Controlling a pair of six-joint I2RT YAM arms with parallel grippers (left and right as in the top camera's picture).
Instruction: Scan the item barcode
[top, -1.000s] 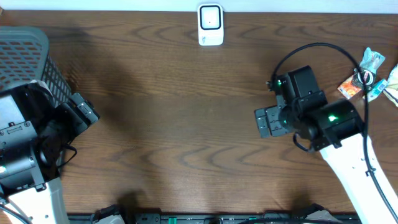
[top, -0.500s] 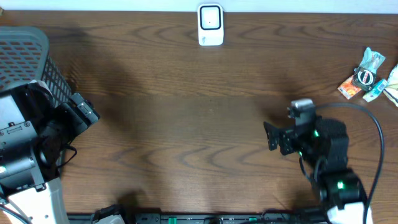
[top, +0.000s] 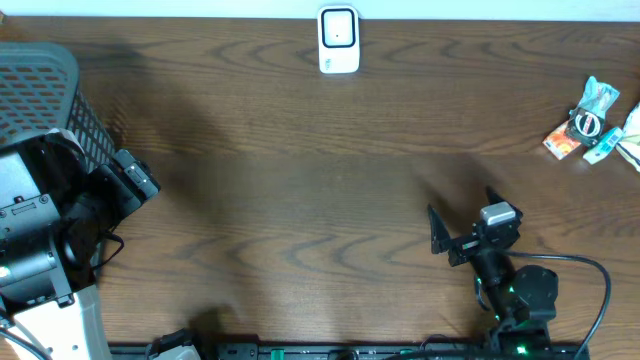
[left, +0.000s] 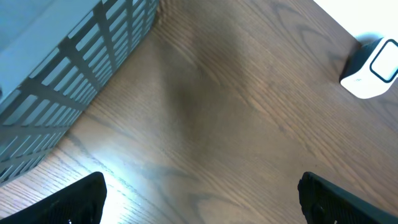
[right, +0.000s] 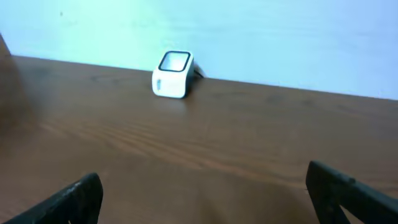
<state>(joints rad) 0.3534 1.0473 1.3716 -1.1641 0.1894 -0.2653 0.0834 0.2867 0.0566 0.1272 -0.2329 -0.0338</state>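
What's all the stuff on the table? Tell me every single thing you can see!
scanner: one, white, middle of the table's far edge.
basket: one, grey mesh, far left corner.
small packets: a little pile, orange, teal and white, far right edge; too bunched to count.
table: one, brown wood, under everything.
left gripper: one, black, open, beside the basket.
right gripper: one, black, open, front right.

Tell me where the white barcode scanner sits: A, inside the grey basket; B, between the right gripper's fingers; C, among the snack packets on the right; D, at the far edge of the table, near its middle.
D: the white scanner stands alone at the table's far edge near the middle, well apart from the basket on the left and the packets on the right.
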